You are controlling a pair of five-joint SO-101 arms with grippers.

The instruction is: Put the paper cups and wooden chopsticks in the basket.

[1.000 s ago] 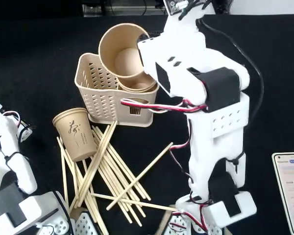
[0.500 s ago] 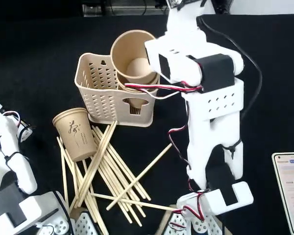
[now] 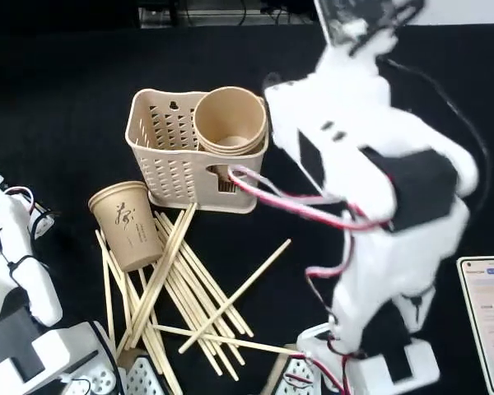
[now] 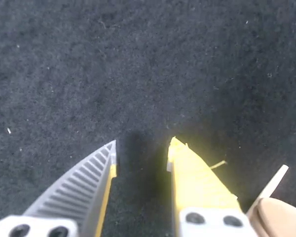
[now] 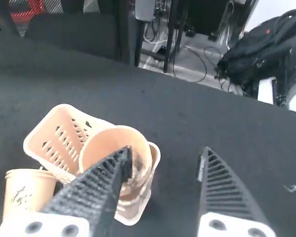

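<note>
Right arm lifted away; cup it carried now nested in stacked cups (image 3: pixel 230 122) inside basket (image 3: pixel 160 123). Right pincer (image 5: pixel 165 153) apart, empty. Left pincer (image 4: pixel 140 148) apart, low over worktop (image 3: pixel 66 82). Lone cup (image 3: pixel 128 222) and chopsticks (image 3: pixel 181 288), seemingly all, left outside.

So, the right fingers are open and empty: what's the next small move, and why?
Probably draw the right gripper back, away from the basket: it is open and empty, and the cup it carried is now in the basket.
</note>
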